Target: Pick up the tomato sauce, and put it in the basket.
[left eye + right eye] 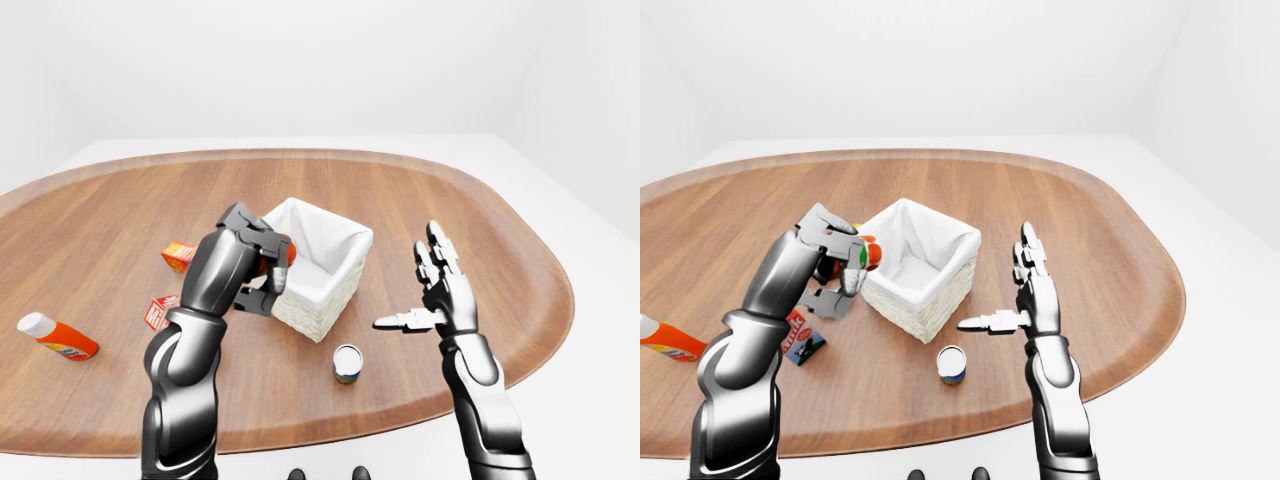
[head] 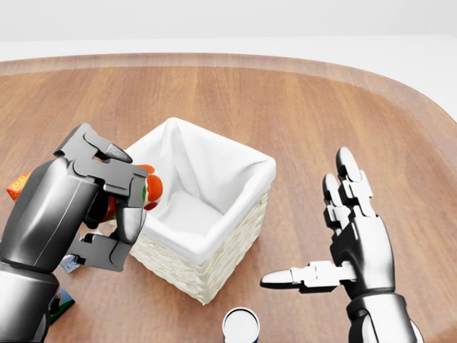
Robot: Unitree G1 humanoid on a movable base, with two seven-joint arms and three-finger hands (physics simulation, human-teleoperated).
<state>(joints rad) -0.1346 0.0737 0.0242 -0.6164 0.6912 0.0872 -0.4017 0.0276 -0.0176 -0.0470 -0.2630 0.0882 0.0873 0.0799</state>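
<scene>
Left hand (image 2: 107,207) closed round tomato sauce (image 2: 146,189), apparently just over the left rim of the basket (image 2: 235,236). Right hand (image 2: 350,250) spread open, holding nothing, right of basket.

The left hand (image 2: 93,207) covers most of the tomato sauce (image 2: 150,189); only its red end shows at the hand's 3 o'clock. The can (image 2: 240,326) at 6 o'clock in the head view is cut by the bottom edge, label unreadable.

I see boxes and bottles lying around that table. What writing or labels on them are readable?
"MILK", roughly: carton under the left arm; blurred, so uncertain.
Orange box: white lettering, too small to read.
Orange bottle: label unreadable.
Tomato sauce in the left hand: mostly hidden, no text visible.
Can: no text visible.
</scene>
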